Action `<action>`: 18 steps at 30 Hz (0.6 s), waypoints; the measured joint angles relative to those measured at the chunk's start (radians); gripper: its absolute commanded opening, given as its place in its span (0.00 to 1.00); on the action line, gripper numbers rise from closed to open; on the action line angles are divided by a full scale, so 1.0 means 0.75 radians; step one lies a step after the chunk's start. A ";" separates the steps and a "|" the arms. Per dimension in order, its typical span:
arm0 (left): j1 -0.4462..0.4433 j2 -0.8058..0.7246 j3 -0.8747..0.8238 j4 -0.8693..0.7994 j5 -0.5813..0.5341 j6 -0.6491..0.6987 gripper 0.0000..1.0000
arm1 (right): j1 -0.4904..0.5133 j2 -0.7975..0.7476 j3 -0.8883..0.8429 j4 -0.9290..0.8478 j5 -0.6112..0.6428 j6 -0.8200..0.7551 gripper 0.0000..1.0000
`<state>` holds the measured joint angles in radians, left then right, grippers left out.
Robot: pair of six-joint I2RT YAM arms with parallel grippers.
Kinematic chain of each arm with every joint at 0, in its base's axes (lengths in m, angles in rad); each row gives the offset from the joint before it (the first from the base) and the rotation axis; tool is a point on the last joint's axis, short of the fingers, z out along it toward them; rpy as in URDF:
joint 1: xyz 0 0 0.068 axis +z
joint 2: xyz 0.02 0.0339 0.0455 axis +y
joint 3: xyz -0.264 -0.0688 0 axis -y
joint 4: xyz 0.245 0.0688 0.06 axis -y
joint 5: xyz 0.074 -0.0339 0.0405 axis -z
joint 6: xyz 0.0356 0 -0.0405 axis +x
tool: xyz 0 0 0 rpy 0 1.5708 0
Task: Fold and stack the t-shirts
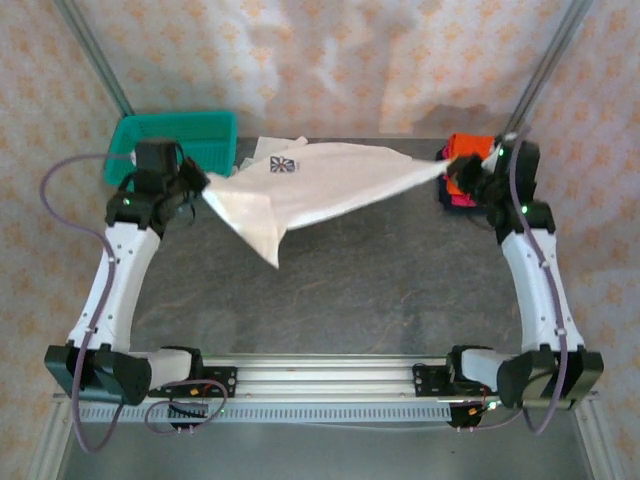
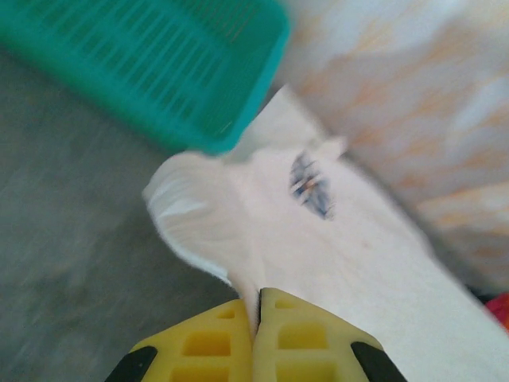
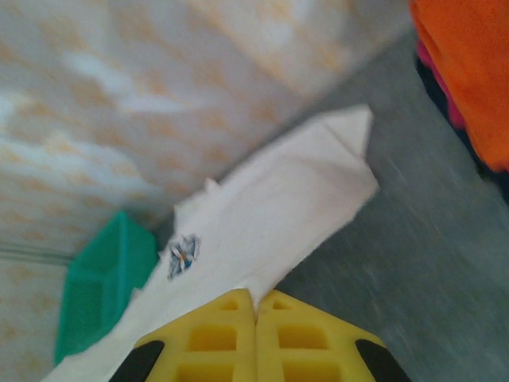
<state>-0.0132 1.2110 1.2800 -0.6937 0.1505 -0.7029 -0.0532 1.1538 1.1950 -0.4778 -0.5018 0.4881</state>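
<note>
A white t-shirt (image 1: pixel 320 180) with a small dark-blue logo (image 1: pixel 282 165) hangs stretched above the table between both arms. My left gripper (image 1: pixel 203 186) is shut on its left end; the yellow fingertips (image 2: pixel 231 322) pinch the cloth (image 2: pixel 334 247). At the far right my right gripper (image 1: pixel 452 165) is shut on the other end, cloth (image 3: pixel 262 231) caught between its fingertips (image 3: pixel 278 318). A loose corner droops toward the table (image 1: pixel 265 245). Folded shirts are stacked at the back right, orange on top (image 1: pixel 468 150) (image 3: pixel 469 64), pink and dark ones beneath.
A teal mesh basket (image 1: pixel 175 140) stands at the back left, just behind my left gripper, seen too in the wrist views (image 2: pixel 151 64) (image 3: pixel 99 294). The dark tabletop (image 1: pixel 370 280) lies bare in front of the shirt. Frame posts rise at both back corners.
</note>
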 measured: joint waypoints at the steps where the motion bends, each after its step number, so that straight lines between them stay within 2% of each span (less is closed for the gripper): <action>1: 0.000 -0.039 -0.102 -0.002 -0.001 -0.004 0.00 | 0.000 -0.043 -0.069 -0.022 0.000 -0.010 0.00; 6: 0.000 -0.258 -0.573 -0.057 -0.013 -0.040 0.00 | 0.000 -0.238 -0.394 -0.186 0.001 -0.058 0.00; 9: 0.000 -0.350 -0.746 -0.061 -0.024 -0.065 0.00 | 0.000 -0.285 -0.532 -0.266 0.015 -0.065 0.00; 14: 0.000 -0.375 -0.954 -0.037 -0.062 -0.113 0.04 | 0.000 -0.302 -0.675 -0.316 0.041 -0.063 0.00; 18: 0.000 -0.376 -1.019 -0.029 -0.116 -0.141 0.05 | 0.000 -0.293 -0.725 -0.316 0.041 -0.059 0.00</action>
<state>-0.0132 0.9291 0.5159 -0.7155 0.0631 -0.8085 -0.0532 0.9340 0.6514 -0.7147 -0.4709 0.4438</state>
